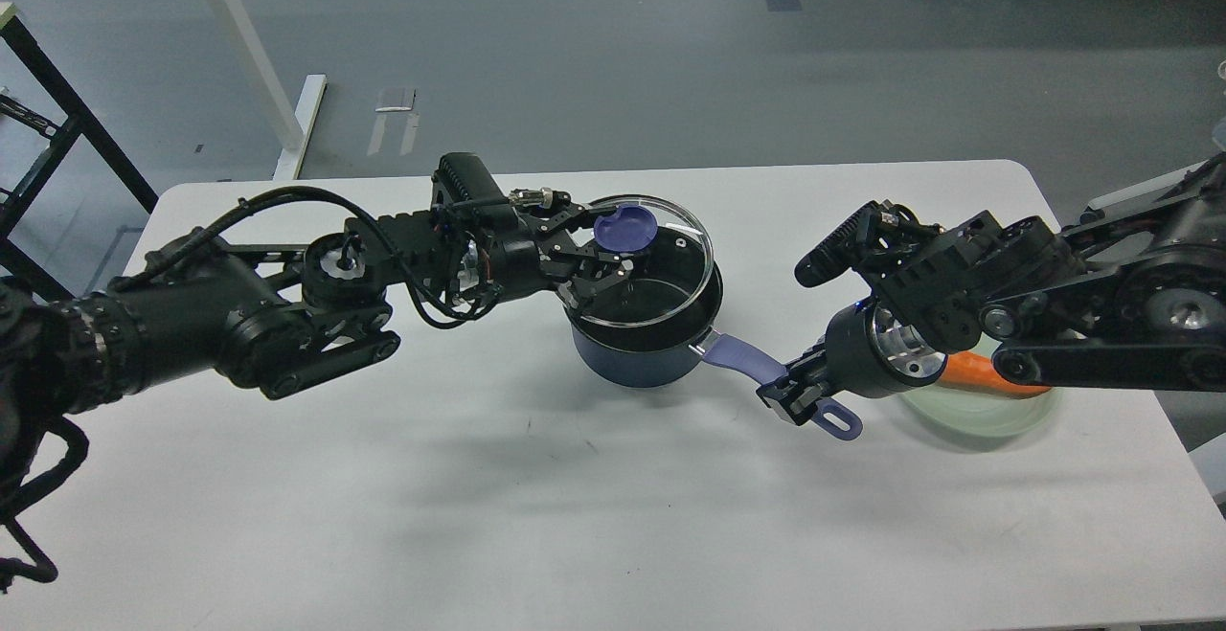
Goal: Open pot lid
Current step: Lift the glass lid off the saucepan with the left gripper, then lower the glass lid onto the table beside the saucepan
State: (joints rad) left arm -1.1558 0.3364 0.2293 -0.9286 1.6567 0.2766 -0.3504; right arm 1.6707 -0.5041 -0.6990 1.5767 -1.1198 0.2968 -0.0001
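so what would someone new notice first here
Probably the lid, tilted up off the pot at mid-table, with the left gripper closed on its purple knob. Next, the right gripper clamped on the pot's long lavender handle just right of it. Behind that arm, a pale green plate with something orange sits near the table's right edge.

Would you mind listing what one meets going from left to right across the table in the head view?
Left gripper at the lid's purple knob → lid, tilted above the pot → pot's handle → right gripper on the handle → pale green plate with an orange object on it.
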